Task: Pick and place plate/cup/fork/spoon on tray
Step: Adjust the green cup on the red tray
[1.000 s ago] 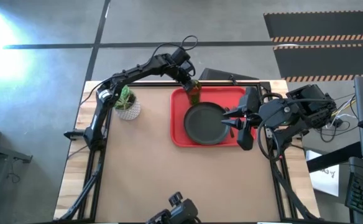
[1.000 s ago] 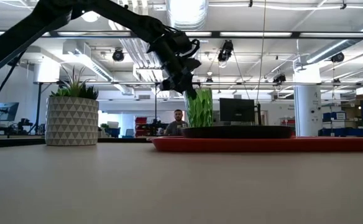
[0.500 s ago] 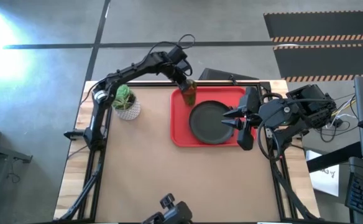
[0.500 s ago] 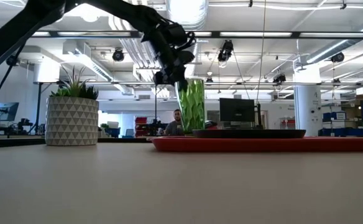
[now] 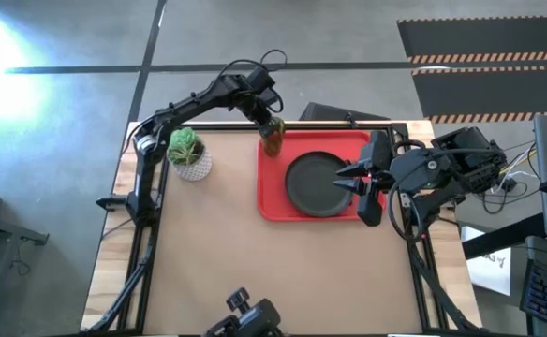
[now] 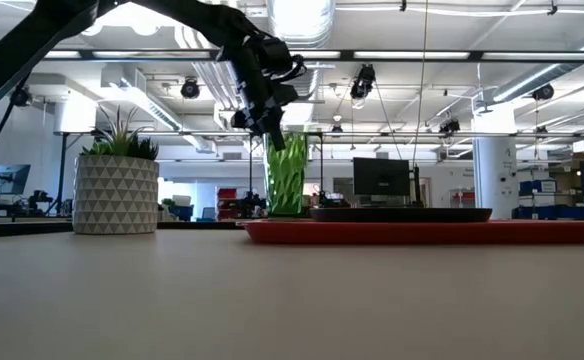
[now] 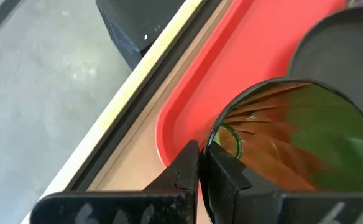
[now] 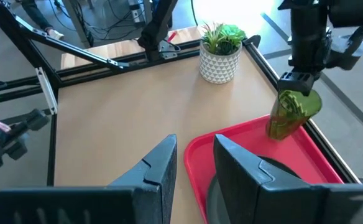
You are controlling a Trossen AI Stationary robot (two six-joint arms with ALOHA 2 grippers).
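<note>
Left gripper (image 5: 272, 131) fingers are pinching the cup (image 5: 273, 142) rim over the tray (image 5: 266, 192) corner; right gripper (image 5: 357, 183) fingers are hanging apart, empty. The cup hangs securely from the left gripper.

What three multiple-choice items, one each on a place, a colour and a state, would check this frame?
1. Where does the plate lie?
A. on the tray
B. on bare table
C. beside the plant pot

2. What colour is the tray?
A. blue
B. red
C. white

3. What is the left pincer doing?
A. hanging open
B. gripping the plate
C. pinching the cup by its rim

Key: 1 A, the dark plate sits inside the tray's rim. 2 B, it is bright red. 3 C, its fingers close on the cup's rim.
</note>
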